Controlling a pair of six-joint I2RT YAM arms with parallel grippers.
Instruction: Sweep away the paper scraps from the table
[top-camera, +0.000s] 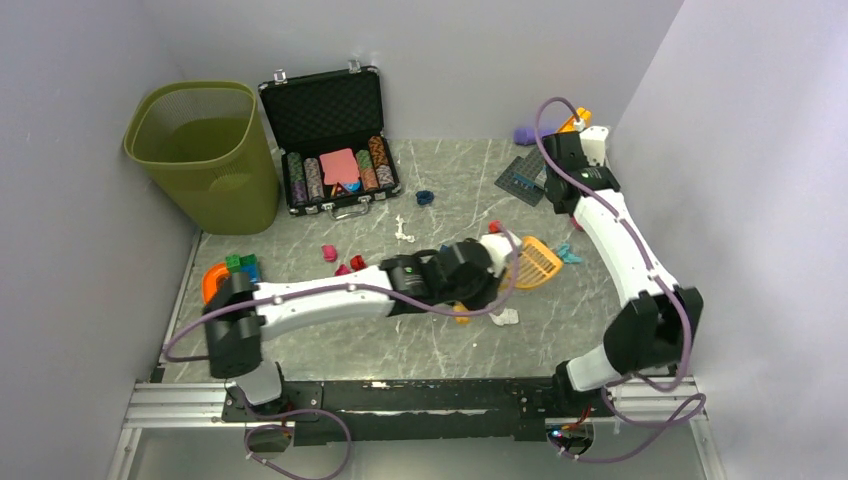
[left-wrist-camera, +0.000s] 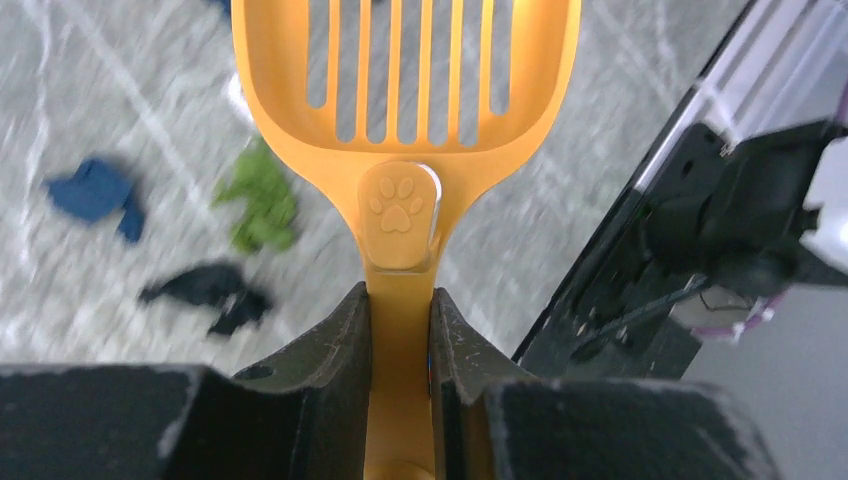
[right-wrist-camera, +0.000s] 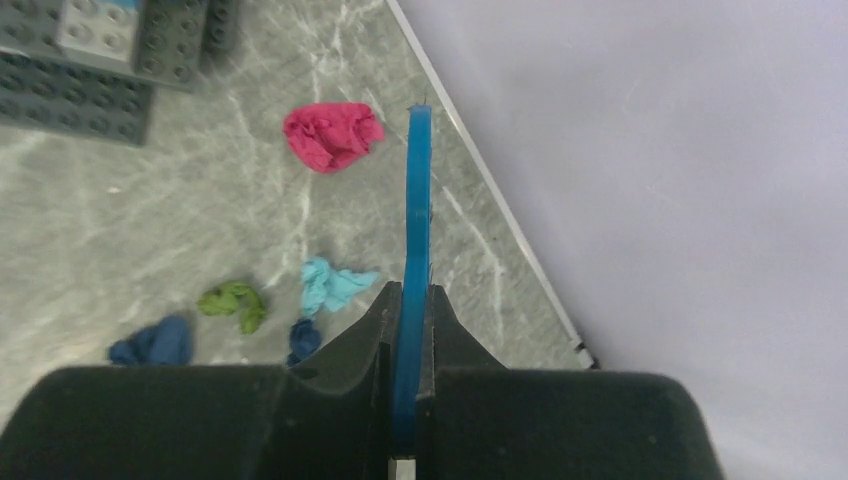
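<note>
Top view: the left gripper holds an orange slotted scoop over the middle of the table, paper scraps scattered around it. Left wrist: jaws clamped on the scoop's handle, with green, blue and black scraps to its left. Right wrist: the right gripper pinches a thin blue strip edge-on, with more scraps on the marble beside it

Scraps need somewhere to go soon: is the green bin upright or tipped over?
Upright: the green mesh bin stands on its base at the far left, its open mouth facing up.
</note>
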